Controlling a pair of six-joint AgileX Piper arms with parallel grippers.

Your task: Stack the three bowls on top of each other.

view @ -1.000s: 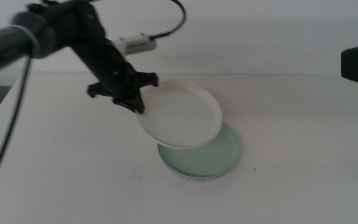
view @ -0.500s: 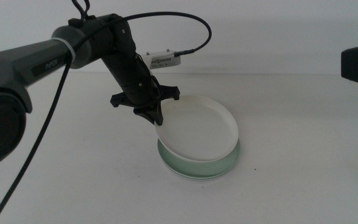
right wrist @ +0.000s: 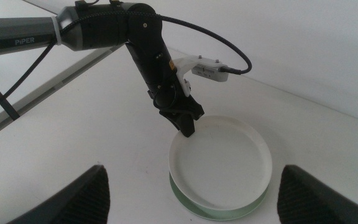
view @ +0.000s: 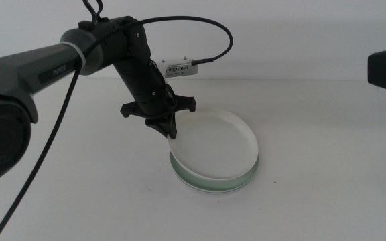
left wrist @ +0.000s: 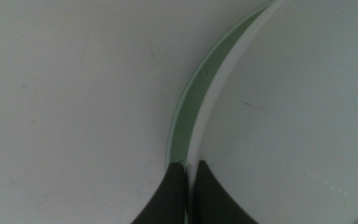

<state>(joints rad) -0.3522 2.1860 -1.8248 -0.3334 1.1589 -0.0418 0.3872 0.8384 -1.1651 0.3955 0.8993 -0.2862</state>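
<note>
two bowls (view: 213,150) visible, stacked

A plain white table (view: 327,174) carrying a stack of bowls, the pale mint green bowl (view: 210,184) visible lowest beneath the white bowl (view: 216,144).

The left gripper (view: 171,131) has carried the white bowl (view: 214,144) rightward and down; once tilted and hanging off to one side, it now sits nearly centred over the mint green bowl (view: 210,182).
</note>
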